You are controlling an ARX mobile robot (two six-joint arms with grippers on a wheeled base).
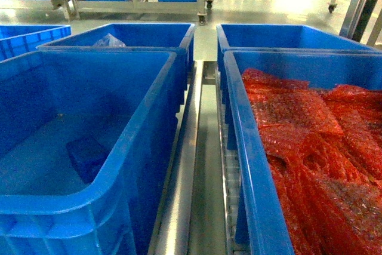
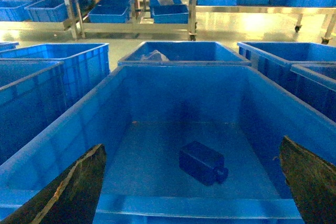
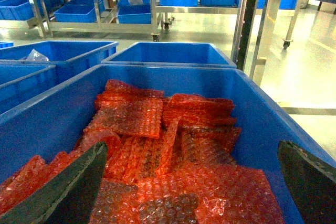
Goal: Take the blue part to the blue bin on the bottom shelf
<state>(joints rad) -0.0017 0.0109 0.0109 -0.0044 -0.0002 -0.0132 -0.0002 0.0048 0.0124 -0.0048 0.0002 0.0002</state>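
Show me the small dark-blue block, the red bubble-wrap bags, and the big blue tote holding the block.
Small dark-blue block [image 2: 202, 162]: left wrist view, its top face.
Red bubble-wrap bags [image 3: 173, 150]: right wrist view, middle of the pile.
Big blue plastic tote [image 2: 184, 65]: left wrist view, far rim.

Glossy plastic blue bin [image 1: 128, 165], brushed-steel rail [image 1: 182, 183].

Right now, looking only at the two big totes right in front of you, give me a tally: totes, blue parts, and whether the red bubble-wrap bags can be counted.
Blue totes in front: 2 (blue bin, tote with red bags)
blue part: 1, lying on the blue bin's floor
red bubble-wrap bags: many, overlapping, no exact count possible
Total countable: 3
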